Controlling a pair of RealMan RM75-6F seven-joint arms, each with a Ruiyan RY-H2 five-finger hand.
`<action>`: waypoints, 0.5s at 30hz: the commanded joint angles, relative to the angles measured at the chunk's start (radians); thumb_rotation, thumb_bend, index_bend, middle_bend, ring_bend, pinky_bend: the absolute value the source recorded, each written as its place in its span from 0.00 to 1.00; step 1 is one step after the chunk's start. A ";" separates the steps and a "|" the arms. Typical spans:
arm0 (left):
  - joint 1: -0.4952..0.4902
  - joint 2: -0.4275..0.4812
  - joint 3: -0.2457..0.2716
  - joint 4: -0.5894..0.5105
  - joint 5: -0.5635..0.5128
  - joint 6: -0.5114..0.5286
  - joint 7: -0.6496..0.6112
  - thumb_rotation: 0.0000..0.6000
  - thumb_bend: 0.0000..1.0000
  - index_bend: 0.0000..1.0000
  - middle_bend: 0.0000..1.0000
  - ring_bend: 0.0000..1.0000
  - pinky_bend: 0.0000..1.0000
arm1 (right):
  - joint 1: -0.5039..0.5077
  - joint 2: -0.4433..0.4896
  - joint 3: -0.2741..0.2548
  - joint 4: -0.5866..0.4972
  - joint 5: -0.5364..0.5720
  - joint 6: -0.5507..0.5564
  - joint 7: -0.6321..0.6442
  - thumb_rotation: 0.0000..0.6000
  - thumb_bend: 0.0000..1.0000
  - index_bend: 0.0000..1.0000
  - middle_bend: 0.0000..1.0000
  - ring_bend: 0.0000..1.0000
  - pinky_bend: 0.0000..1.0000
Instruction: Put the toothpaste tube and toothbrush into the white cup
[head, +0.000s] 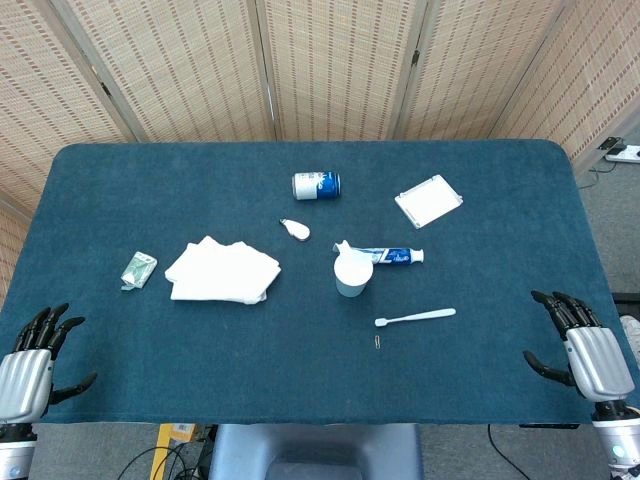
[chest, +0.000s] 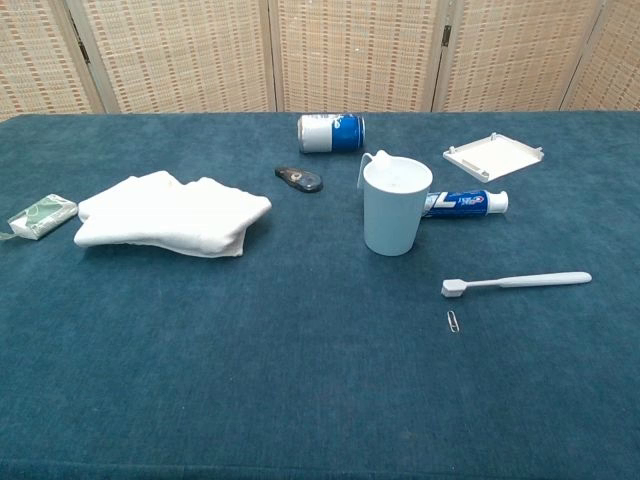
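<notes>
My left hand (head: 25, 368) and right hand (head: 585, 345) both sit at the near corners of the table (head: 120, 180), fingers apart and holding nothing, well clear of everything, so I judge no pick has begun. The white cup (chest: 397, 208) stands upright mid-table. The toothpaste tube (chest: 465, 203) lies just behind it to the right, the toothbrush (chest: 518, 282) nearer my right hand, which suits that side.

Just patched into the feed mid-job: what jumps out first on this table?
The white cup stands upright near the table's middle, with the toothpaste tube lying just behind it and the toothbrush flat in front to its right. A folded white towel sits off to the left. Both hands, left hand and right hand, wait open at the near corners, holding nothing.
</notes>
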 joint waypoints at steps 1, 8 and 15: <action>0.000 0.000 0.000 0.001 0.000 0.000 -0.001 1.00 0.20 0.24 0.10 0.04 0.14 | 0.000 0.000 -0.001 -0.001 0.000 0.000 -0.001 1.00 0.15 0.12 0.21 0.12 0.17; 0.001 0.000 0.000 0.006 -0.003 0.000 -0.006 1.00 0.20 0.24 0.10 0.04 0.14 | 0.004 -0.004 0.007 -0.006 0.010 -0.003 -0.010 1.00 0.19 0.12 0.21 0.12 0.17; 0.001 0.000 0.001 0.011 -0.001 0.001 -0.015 1.00 0.20 0.24 0.10 0.04 0.14 | 0.070 -0.012 0.037 -0.017 0.016 -0.078 -0.046 1.00 0.23 0.12 0.24 0.12 0.17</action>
